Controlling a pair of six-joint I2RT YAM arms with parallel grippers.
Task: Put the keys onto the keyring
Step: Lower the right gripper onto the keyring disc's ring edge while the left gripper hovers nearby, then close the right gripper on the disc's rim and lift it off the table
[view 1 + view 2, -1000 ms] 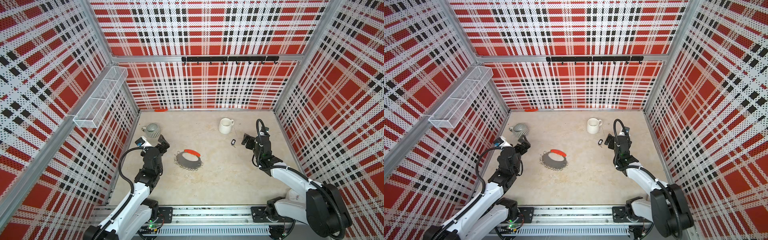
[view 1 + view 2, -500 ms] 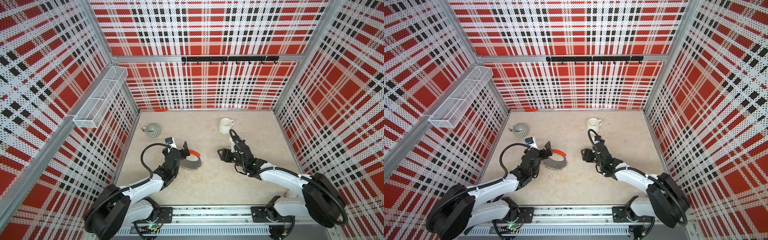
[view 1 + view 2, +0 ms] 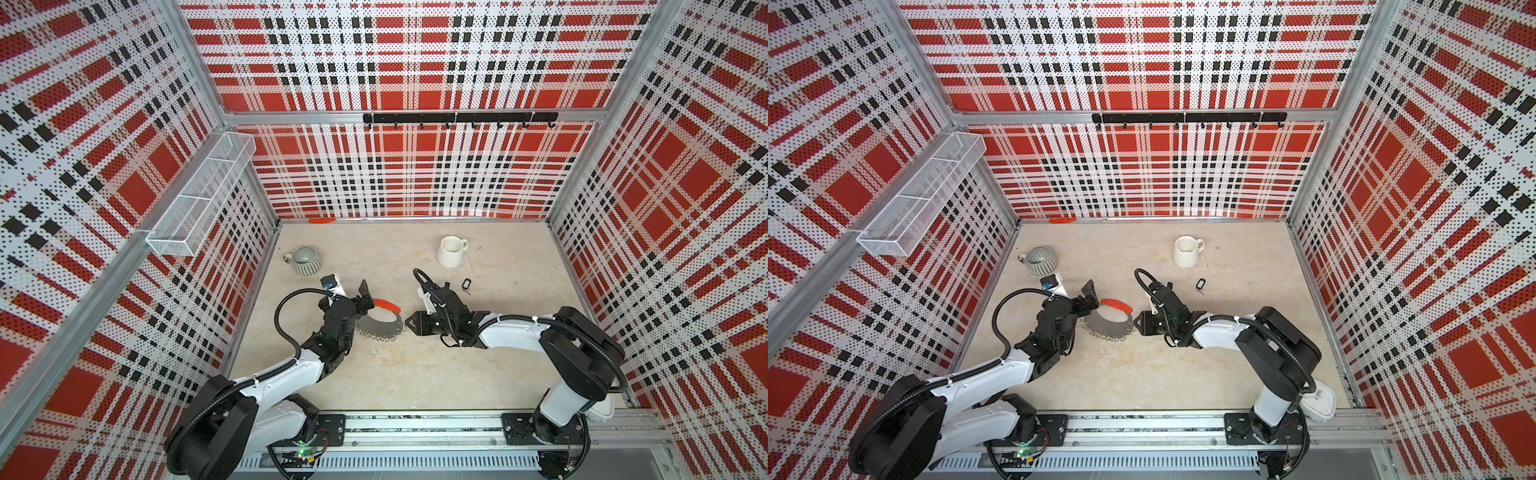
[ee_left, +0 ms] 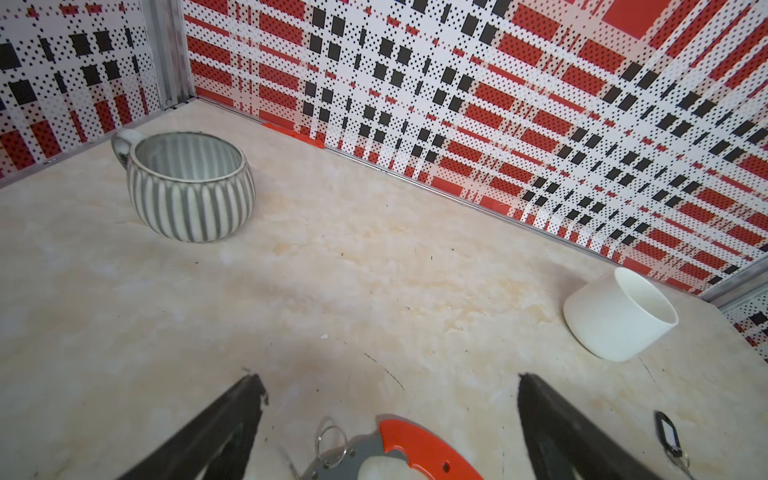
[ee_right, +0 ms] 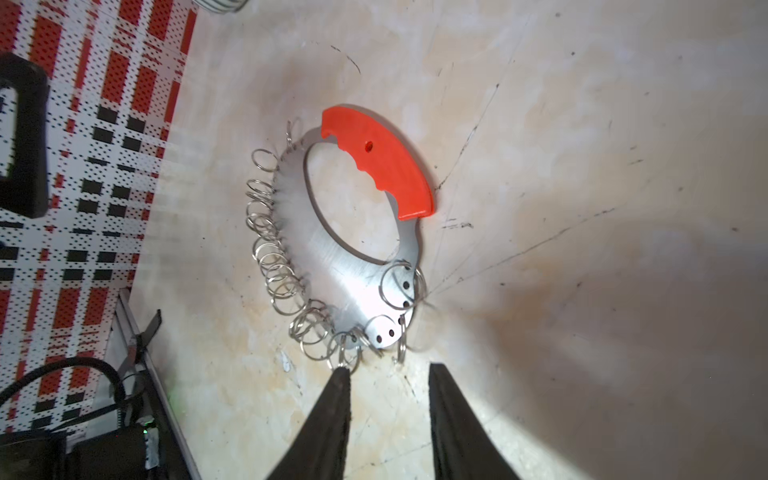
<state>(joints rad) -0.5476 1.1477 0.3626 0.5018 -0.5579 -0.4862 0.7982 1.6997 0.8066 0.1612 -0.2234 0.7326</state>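
white mug (image 3: 451,252) near keys (image 3: 466,284), striped cup (image 3: 306,261) beyond keyring (image 3: 376,322)

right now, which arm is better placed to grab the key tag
Right: the key tag lies on that arm's side, beside the right gripper's wrist. The left gripper sits open at the keyring's red-orange handle, farther off.

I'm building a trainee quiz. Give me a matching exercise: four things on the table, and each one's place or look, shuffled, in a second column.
1. grey-and-white striped ceramic mug
2. plain white ceramic mug
3. small black plastic key tag
4. flat grey metal keyring with red-orange grip

A. fringed with small wire rings
B. closest to the left wall
C. tiny, loose near the white mug
D. upright, back right of centre

Pairs: 1-B, 2-D, 3-C, 4-A
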